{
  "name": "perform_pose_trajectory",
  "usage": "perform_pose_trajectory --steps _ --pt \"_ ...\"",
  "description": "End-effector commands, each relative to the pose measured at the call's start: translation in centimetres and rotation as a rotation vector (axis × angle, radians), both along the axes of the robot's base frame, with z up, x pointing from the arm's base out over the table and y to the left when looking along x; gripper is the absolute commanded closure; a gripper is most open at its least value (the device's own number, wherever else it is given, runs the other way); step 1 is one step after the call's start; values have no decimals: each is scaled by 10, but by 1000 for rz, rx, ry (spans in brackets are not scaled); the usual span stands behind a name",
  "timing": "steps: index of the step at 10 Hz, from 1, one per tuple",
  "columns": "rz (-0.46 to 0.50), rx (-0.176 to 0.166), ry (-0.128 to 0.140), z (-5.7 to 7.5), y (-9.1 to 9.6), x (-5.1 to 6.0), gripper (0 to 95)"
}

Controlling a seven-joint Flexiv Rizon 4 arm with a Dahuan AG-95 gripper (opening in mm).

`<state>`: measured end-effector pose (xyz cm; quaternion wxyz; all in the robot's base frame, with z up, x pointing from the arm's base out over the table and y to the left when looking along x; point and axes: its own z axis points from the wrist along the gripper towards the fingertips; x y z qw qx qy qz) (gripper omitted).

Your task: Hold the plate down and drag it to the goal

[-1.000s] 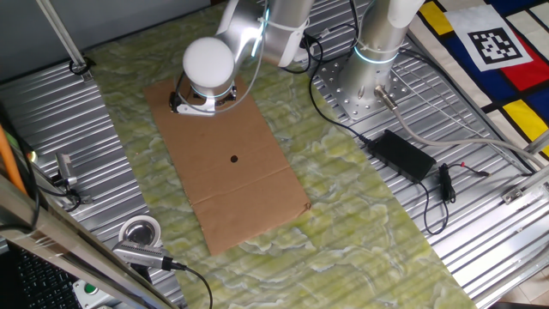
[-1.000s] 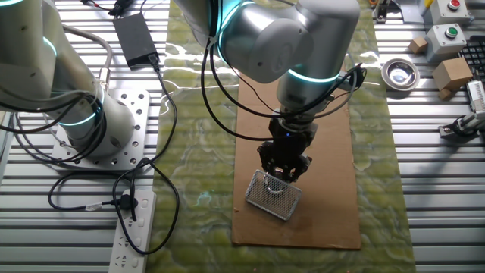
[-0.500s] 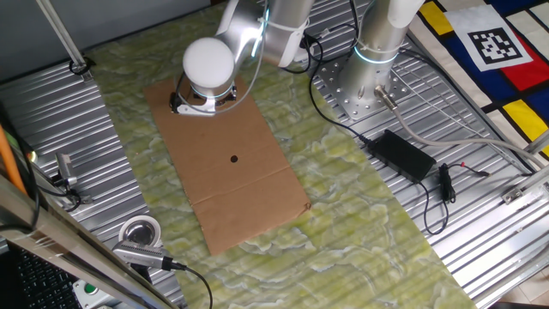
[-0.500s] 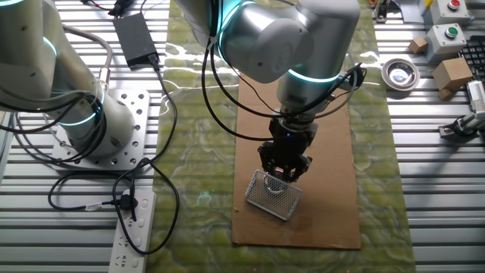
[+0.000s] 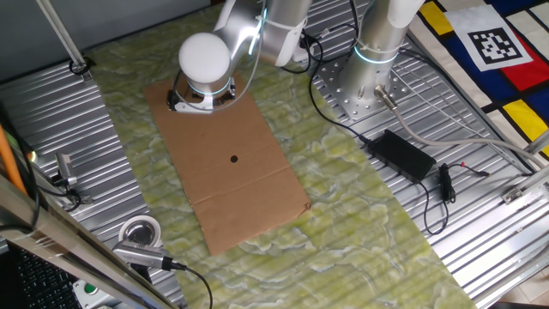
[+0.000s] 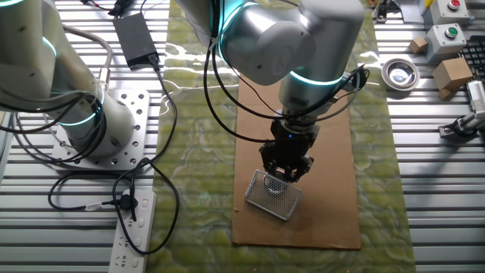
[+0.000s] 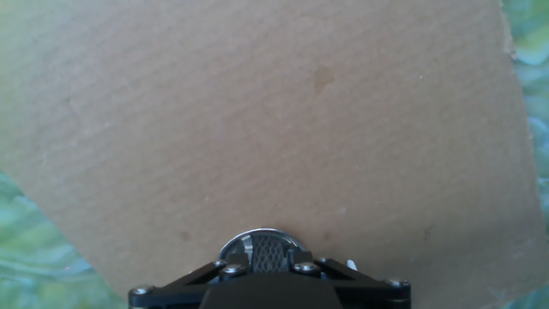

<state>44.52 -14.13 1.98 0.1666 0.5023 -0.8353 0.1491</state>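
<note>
My gripper (image 6: 286,176) slants down at the cardboard sheet (image 6: 333,189) near one short end, with its tip on a silvery meshed piece, the plate (image 6: 271,199). In the hand view the gripper (image 7: 262,259) fills the bottom edge, its fingers together. A round silver rim with a dark meshed centre, the plate (image 7: 257,240), peeks out just beyond the fingertips. In the first fixed view the arm's white wrist cap (image 5: 204,57) hides the gripper and the plate. A small black dot (image 5: 234,158) lies mid-sheet, well apart from the gripper.
A round metal dish (image 5: 140,232) sits off the sheet; it also shows in the other fixed view (image 6: 400,73). A black power brick (image 5: 403,154) and cables lie by the arm bases (image 5: 364,86). Button boxes (image 6: 451,34) stand at the table's corner.
The arm's wrist has shifted slightly up and to the left in the first fixed view. The plate under the tip shows no clear movement.
</note>
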Motion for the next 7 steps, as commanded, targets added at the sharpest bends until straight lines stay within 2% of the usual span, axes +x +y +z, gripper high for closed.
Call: perform_pose_trajectory --steps 1,2,3,5,7 --pt "-1 9 2 1 0 -1 760" --pt "-2 14 2 1 0 -1 760" --pt "-2 16 2 1 1 -1 570" --pt "-1 26 3 0 1 0 570" --pt "-3 20 6 1 1 0 570"
